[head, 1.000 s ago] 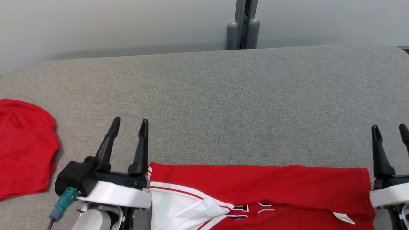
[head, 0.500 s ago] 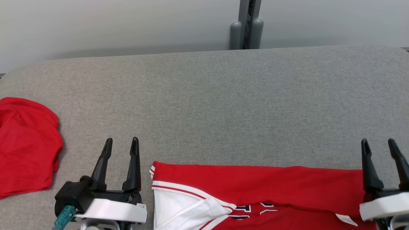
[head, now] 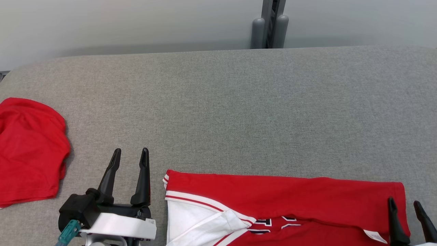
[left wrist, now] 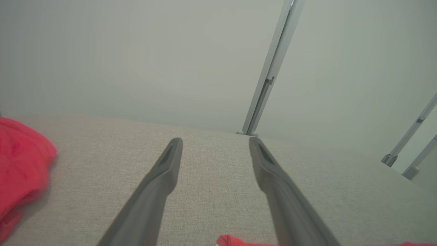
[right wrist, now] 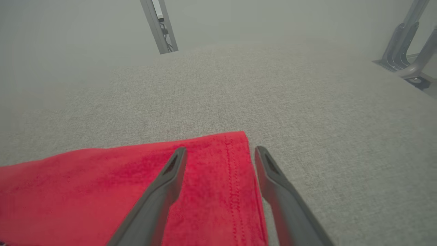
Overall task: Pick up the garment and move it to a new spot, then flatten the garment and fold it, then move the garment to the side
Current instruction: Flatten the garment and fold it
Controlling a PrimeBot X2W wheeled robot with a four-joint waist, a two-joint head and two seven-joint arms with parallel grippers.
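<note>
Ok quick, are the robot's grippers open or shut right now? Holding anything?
Left gripper: open, holding nothing.
Right gripper: open, holding nothing, fingers at the red garment corner.

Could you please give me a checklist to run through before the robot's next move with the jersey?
1. Left gripper open, nothing between its fingers: ok.
2. Right gripper open, nothing gripped: ok.
3. Right gripper at the jersey's hem end: ok; one finger is over the cloth, the other just past its edge.
4. Left gripper over the jersey: not ok; it is beside the collar end, over bare table.
5. Jersey folded flat: cannot tell; the head view cuts off its near part.
6. Room on the table for a move aside: ok on the far side; a red garment lies at the left.
</note>
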